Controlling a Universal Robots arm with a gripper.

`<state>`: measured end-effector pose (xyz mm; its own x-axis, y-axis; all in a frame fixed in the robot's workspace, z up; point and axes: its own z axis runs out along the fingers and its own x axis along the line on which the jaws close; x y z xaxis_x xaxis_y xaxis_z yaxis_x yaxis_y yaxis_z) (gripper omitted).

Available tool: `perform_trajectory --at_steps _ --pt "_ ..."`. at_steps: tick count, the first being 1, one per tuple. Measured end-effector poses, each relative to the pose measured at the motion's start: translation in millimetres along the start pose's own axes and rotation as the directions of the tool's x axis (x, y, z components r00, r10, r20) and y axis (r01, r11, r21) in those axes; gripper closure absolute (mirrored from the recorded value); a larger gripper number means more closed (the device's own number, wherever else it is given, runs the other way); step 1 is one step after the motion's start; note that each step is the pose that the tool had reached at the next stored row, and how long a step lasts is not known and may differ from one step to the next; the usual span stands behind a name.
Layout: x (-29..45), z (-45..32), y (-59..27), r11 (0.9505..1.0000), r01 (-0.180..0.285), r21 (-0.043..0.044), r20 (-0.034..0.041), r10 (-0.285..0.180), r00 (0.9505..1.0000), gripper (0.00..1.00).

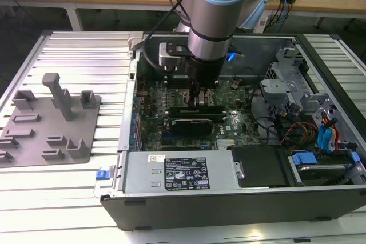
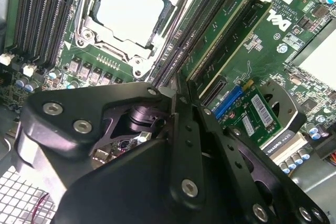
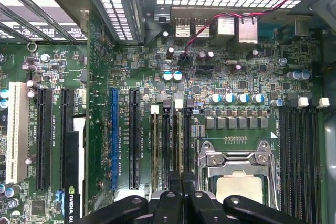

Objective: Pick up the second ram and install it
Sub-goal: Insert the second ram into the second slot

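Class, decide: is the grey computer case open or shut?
Open. In the exterior view the grey computer case has no side cover, exposing the green motherboard.

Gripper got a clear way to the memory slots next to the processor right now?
Probably yes. The gripper hangs right over the memory slots beside the processor, the case is open on top, and no cable crosses between them.

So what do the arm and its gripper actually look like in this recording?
In the exterior view the arm is a thick silver-grey tube with light blue joint caps and a black ring near the wrist, where a small blue light glows. Black cables trail behind it. The gripper in the second wrist view is matte black, built from flat angular linkage plates fastened with silver screws, with a dark cylinder between them.
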<state>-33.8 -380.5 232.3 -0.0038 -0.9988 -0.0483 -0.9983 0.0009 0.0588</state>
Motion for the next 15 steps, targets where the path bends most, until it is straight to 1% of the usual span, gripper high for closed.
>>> perform_trajectory --at_steps 5,6,8,9,12,15 --pt "0.0 0.5 1.1 1.0000 0.000 0.0003 0.0001 0.000 1.0000 0.91" --pt "0.1 2.3 0.9 1.0000 0.000 0.0005 0.0002 0.000 1.0000 0.91" --pt "0.1 2.4 0.9 1.0000 0.000 0.0003 -0.0001 0.000 1.0000 0.91" --pt "0.2 4.3 0.9 1.0000 0.000 0.0002 0.0001 0.000 1.0000 0.91" --pt "0.3 7.0 0.7 1.0000 0.000 0.0003 0.0000 0.000 1.0000 0.91" --pt "0.3 7.2 0.7 1.0000 0.000 0.0002 0.0000 0.000 1.0000 0.91"
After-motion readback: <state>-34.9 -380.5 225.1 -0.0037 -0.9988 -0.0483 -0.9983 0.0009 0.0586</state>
